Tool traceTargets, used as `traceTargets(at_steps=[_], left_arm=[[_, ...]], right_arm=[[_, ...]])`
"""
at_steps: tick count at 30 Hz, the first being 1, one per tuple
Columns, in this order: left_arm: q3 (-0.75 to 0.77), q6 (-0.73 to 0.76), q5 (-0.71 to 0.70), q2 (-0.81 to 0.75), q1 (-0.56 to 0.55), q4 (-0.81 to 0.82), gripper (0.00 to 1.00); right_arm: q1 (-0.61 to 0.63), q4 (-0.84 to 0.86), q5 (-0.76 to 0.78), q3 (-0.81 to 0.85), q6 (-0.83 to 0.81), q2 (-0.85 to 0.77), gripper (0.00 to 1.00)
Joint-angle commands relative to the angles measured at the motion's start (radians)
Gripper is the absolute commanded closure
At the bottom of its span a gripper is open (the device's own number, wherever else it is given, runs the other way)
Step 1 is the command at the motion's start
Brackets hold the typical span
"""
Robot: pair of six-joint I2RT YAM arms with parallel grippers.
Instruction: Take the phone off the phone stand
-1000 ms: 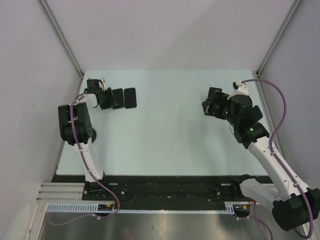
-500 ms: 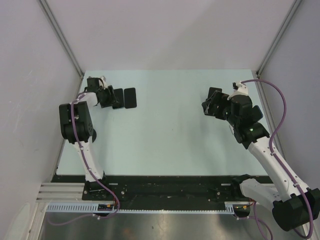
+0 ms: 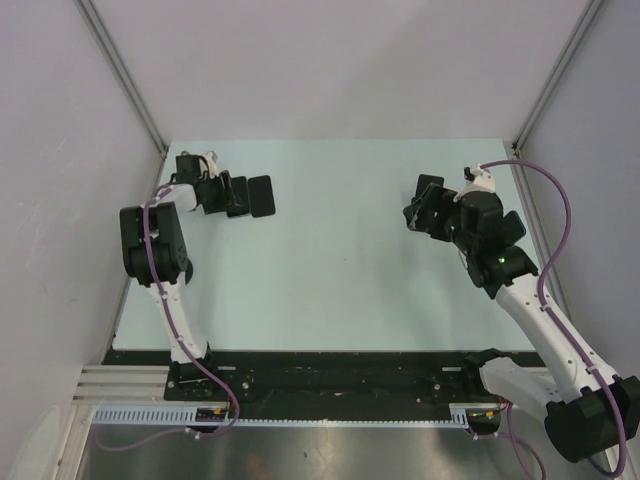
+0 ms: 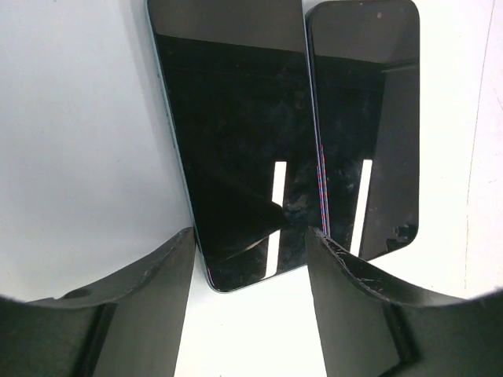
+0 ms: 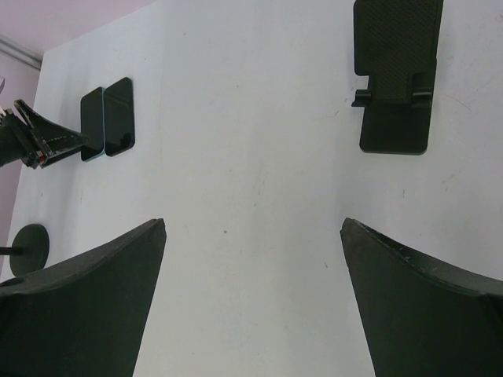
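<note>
Phone lies flat near the far-left corner of the tabletop, just beside a second handset, off the phone stand. Over the last second the left gripper has moved slightly away from the left edge, jaws spread and nudging a phone, so removal looks done. Right gripper hangs spread and empty. Only its wrist view shows the stand bare; overhead I cannot pick it out.

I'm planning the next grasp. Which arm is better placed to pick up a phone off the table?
Left. The left hand, open, sits at the ends of the phones; the right hand hovers open across the table, nearer the empty stand.
</note>
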Motion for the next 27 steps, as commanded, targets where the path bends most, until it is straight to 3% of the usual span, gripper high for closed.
traceTargets(at_steps=[1, 14, 17, 27], left_arm=[[0.014, 0.080, 0.081, -0.009, -0.031, -0.016, 0.37], [-0.005, 0.103, -0.009, -0.048, -0.039, -0.066, 0.38], [-0.031, 0.042, -0.016, -0.107, -0.049, -0.063, 0.30], [-0.160, -0.113, -0.121, -0.271, -0.301, -0.053, 0.19]], right_arm=[[0.005, 0.024, 0.021, 0.001, -0.029, -0.002, 0.01], [-0.011, 0.067, 0.038, 0.001, -0.072, 0.026, 0.01], [-0.014, 0.069, 0.036, 0.001, -0.075, 0.027, 0.01], [-0.017, 0.057, 0.047, 0.001, -0.075, 0.035, 0.01]])
